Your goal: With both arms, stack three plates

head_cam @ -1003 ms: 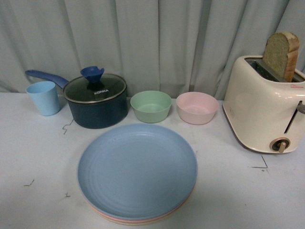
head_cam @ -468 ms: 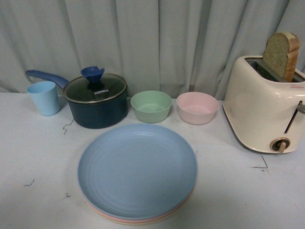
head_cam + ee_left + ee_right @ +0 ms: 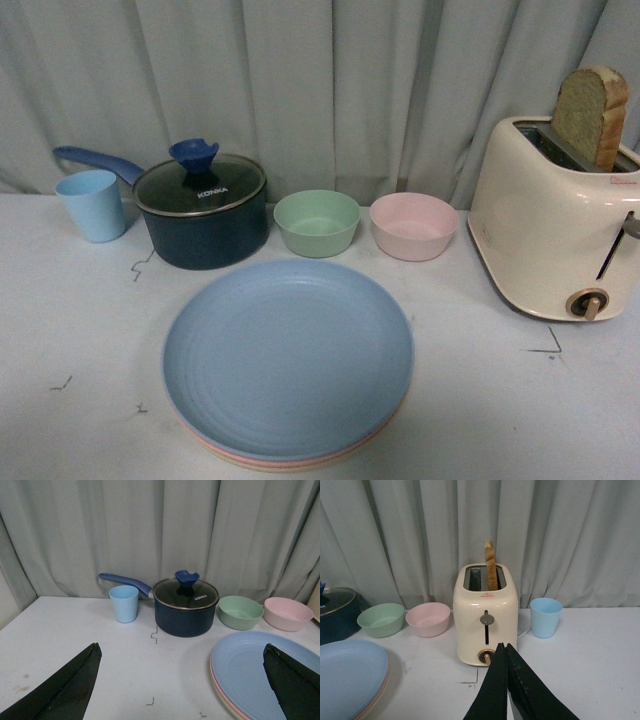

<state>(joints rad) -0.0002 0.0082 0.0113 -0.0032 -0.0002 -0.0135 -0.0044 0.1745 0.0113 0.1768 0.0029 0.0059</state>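
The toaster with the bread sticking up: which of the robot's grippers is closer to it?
The right. The right gripper, shut, faces the toaster from well back. The left gripper, open, faces the pot, the toaster barely in its view.

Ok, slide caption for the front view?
Blue plate tops the finished stack; pot, bowls and toaster stand behind.

Behind the stacked plates (image 3: 288, 360) stand a pot (image 3: 202, 212), two bowls (image 3: 317, 222) and a toaster (image 3: 555, 215); bare surface (image 3: 80, 340) lies open on both sides.
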